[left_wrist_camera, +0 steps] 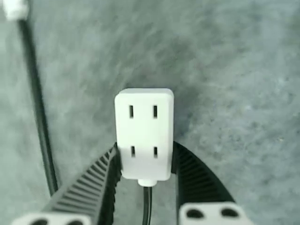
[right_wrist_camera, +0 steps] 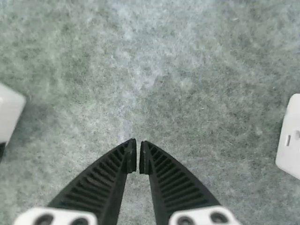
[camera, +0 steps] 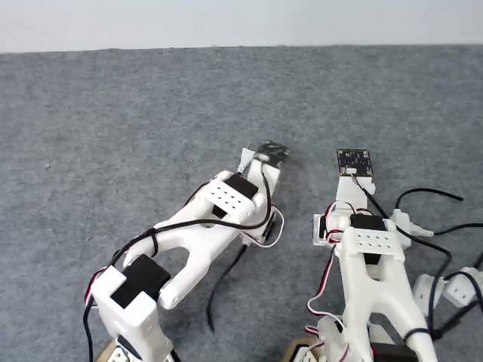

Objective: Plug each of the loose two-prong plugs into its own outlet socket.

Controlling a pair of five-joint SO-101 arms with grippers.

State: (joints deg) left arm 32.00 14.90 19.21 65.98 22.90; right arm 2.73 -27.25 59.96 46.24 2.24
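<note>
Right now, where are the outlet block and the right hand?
outlet block [left_wrist_camera: 144,131], left wrist view, on its front face.
right hand [right_wrist_camera: 138,143], right wrist view, midway between its fingertips.

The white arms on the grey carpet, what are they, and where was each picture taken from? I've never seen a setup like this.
They are two small robot arms side by side, the left arm and the right arm. The high view looks down on both, over the grey carpet. The other two pictures come from a camera on each arm's wrist, looking along its black two-fingered hand. The left hand is closed on a white outlet block with two pairs of slots; a black cord runs past it. The right hand is shut and holds nothing, with carpet beneath it.
</note>
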